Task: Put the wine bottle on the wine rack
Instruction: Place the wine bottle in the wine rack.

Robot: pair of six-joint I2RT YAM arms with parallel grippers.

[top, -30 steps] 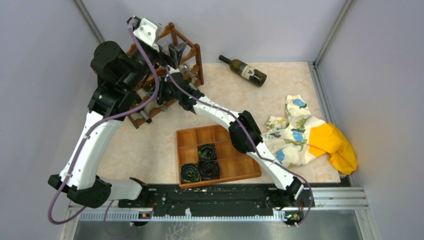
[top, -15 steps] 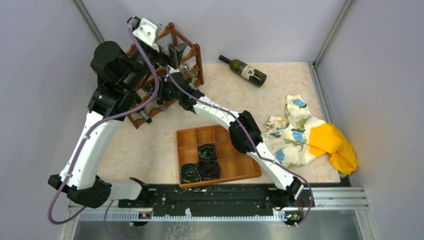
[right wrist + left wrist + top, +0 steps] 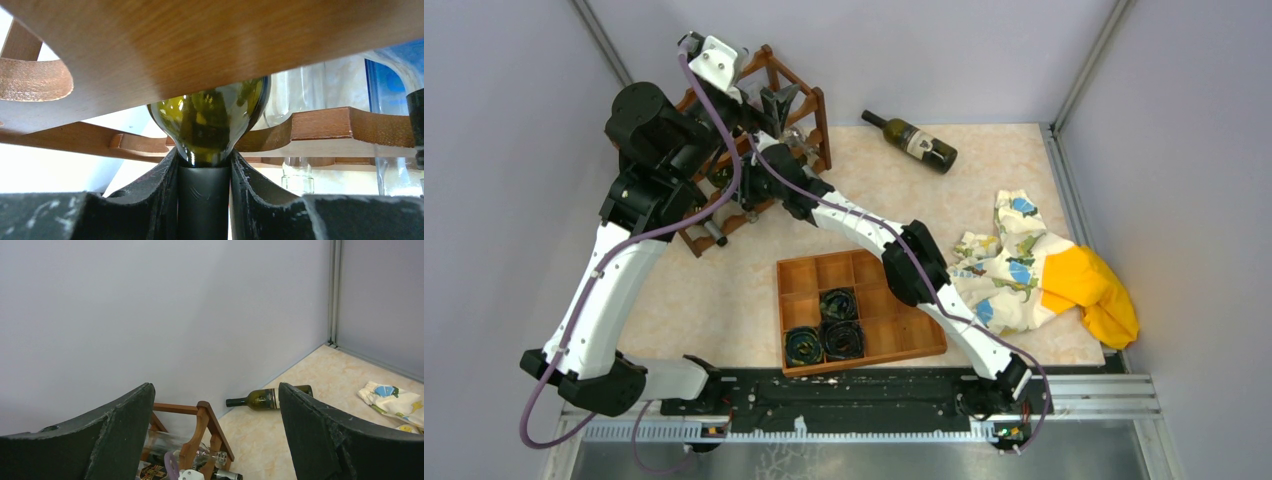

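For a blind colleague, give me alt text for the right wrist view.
The right gripper clamps the dark neck of a green wine bottle lying between the wine rack's scalloped rails; clear glass bottles show behind, at right.

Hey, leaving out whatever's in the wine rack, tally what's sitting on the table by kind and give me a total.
Wine rack: 1
Wine bottle lying loose: 1
Compartment tray: 1
Dark rolls in the tray: 3
Cloths: 2, patterned cloth and yellow cloth
Total: 8
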